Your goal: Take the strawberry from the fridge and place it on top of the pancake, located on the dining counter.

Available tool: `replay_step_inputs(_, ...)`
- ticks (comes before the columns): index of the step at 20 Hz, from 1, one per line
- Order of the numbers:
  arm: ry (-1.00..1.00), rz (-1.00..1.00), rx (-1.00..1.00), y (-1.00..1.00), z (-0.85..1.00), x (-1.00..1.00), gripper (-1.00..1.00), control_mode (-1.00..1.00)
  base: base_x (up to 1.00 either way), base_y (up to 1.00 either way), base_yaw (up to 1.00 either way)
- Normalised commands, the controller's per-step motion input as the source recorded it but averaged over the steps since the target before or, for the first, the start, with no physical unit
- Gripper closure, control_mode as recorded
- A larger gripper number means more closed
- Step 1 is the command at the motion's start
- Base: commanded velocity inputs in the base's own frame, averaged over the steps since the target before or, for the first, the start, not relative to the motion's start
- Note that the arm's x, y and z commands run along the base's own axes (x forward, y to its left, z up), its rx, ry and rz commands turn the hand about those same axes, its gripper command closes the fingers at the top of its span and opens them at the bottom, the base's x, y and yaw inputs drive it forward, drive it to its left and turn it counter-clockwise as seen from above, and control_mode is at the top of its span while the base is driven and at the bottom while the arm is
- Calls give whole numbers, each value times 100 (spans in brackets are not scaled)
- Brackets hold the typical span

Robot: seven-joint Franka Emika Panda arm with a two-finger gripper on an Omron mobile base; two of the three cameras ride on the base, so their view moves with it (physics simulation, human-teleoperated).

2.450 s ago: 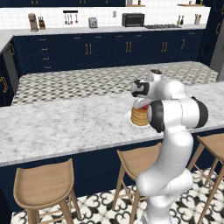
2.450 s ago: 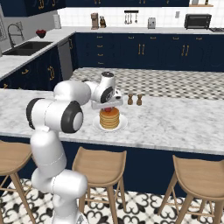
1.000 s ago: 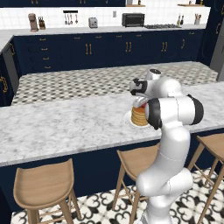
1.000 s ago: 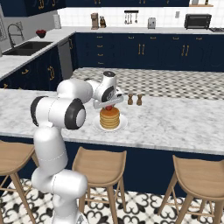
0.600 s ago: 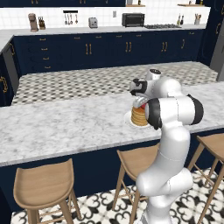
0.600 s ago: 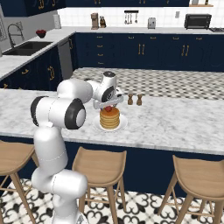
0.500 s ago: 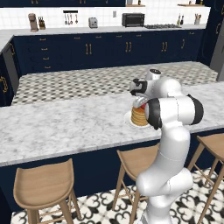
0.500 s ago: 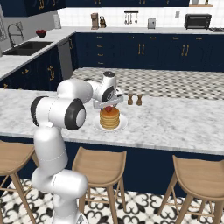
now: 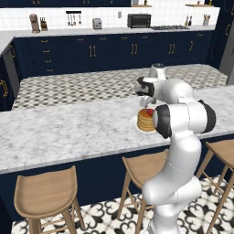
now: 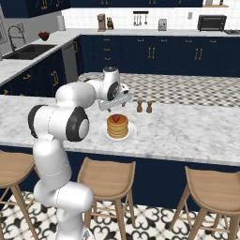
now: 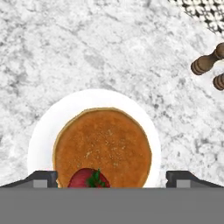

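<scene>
Release step, by the look of it: jaws stand wide apart above the pancake (image 11: 103,147), with the strawberry (image 11: 89,178) resting free on top, near the stack's edge. Plate (image 11: 48,122) sits on the marble surface (image 10: 187,131). Next, presumably: lift straight up, clear of the fruit.

The light is bright and even in all views, without a clear source. Shadows are soft and weak, and the white plate (image 11: 42,127) shows no strong glare. The pictures are sharp to the edges, only a little grainy.
</scene>
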Motion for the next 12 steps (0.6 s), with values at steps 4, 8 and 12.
replay_step_inputs(4,0,-6,0,0,22,-94,-100,-100,0,0,0)
replay_step_inputs(8,6,-10,9,15,2,-100,-100,-100,0,0,0)
replay_step_inputs(12,14,-15,18,64,3,-100,-100,-100,0,0,0)
